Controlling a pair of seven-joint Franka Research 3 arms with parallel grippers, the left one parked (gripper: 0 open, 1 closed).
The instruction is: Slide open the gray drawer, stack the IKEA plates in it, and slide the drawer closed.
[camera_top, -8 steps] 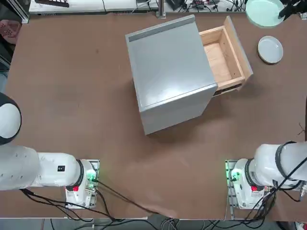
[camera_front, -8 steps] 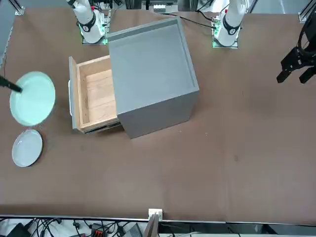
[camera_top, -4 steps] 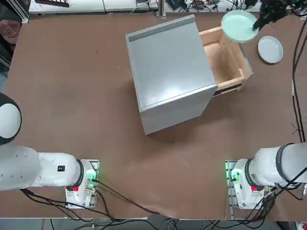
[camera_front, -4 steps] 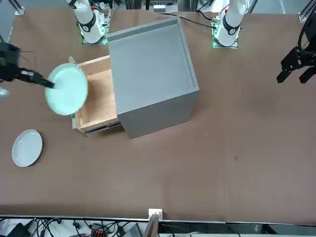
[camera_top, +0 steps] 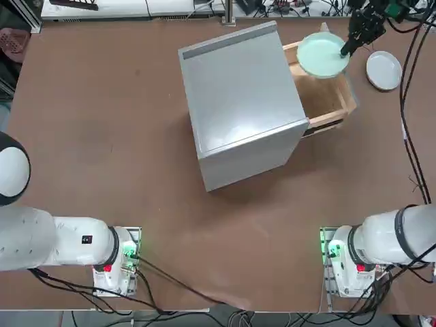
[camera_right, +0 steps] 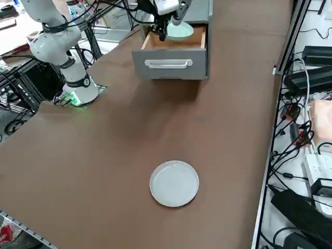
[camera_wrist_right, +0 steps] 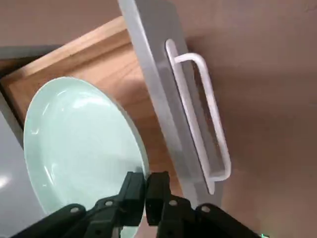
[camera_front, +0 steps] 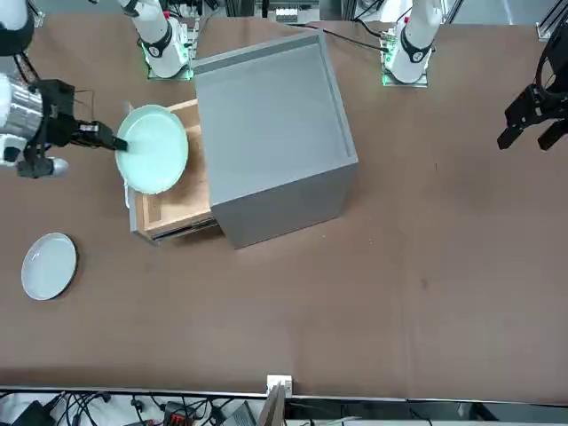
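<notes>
The gray drawer (camera_top: 335,102) stands pulled out of the gray cabinet (camera_top: 238,102), its plywood tray bare inside (camera_front: 173,200) and its gray front panel with a white handle (camera_wrist_right: 153,74) facing away from the cabinet. My right gripper (camera_top: 346,46) is shut on the rim of the mint green IKEA plate (camera_top: 321,56), which hangs tilted above the open tray (camera_wrist_right: 79,144). The fingers (camera_wrist_right: 133,191) pinch the plate's edge. The white IKEA plate (camera_top: 383,70) lies flat on the table beyond the drawer front, also seen as the white plate (camera_right: 174,183) in the right side view.
The cabinet (camera_front: 266,133) sits turned at an angle near the table's far middle. The parked left gripper (camera_front: 532,115) hangs over the other side of the table. Cables run along the table's far edge (camera_top: 272,10).
My right gripper has carried the mint plate from the far right corner of the table toward the cabinet; it now hangs over the open drawer. The white plate has not moved.
</notes>
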